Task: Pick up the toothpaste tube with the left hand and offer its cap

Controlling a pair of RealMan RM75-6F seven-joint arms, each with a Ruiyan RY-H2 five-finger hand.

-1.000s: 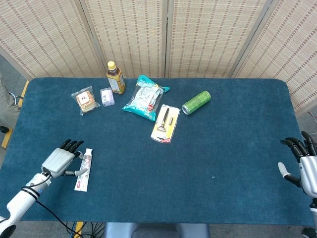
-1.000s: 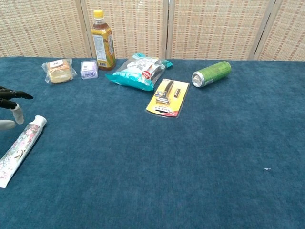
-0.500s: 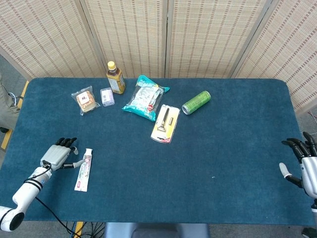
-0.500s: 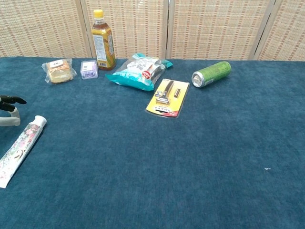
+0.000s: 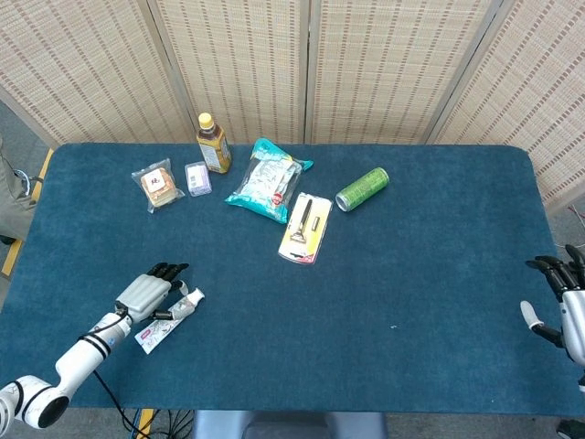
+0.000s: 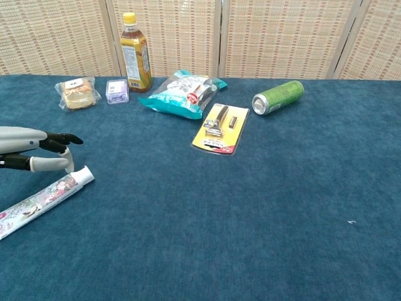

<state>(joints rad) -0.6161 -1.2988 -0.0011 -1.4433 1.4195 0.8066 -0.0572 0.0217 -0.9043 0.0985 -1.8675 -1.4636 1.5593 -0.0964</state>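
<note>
**Left hand resting over a toothpaste tube on a blue table**

A wide table [image 5: 411, 274] covered in dark blue cloth stands before woven bamboo screens. Near its front left corner lies the toothpaste tube [image 5: 170, 319], flat on the cloth and angled, its white cap [image 6: 86, 174] pointing up and to the right. The robot's left hand [image 5: 151, 292] lies over the tube's middle, fingers stretched forward and close together, thumb low beside the tube near the cap. In the chest view the fingertips [image 6: 70, 139] hover just above the cap end. Whether the hand actually grips the tube cannot be told; the tube looks to be lying on the table.

The right hand [image 5: 567, 305] sits at the far right edge of the table, fingers spread apart and holding nothing.

Along the back of the table, from left to right: a wrapped snack [image 5: 157, 187], a small purple packet [image 5: 197, 177], an upright bottle [image 5: 213, 144] with a yellow cap, and a teal foil bag [image 5: 267, 180]. Just right of the bag lies a razor on a yellow card [image 5: 306, 228], and beyond it a green can [image 5: 362, 188] on its side.
</note>
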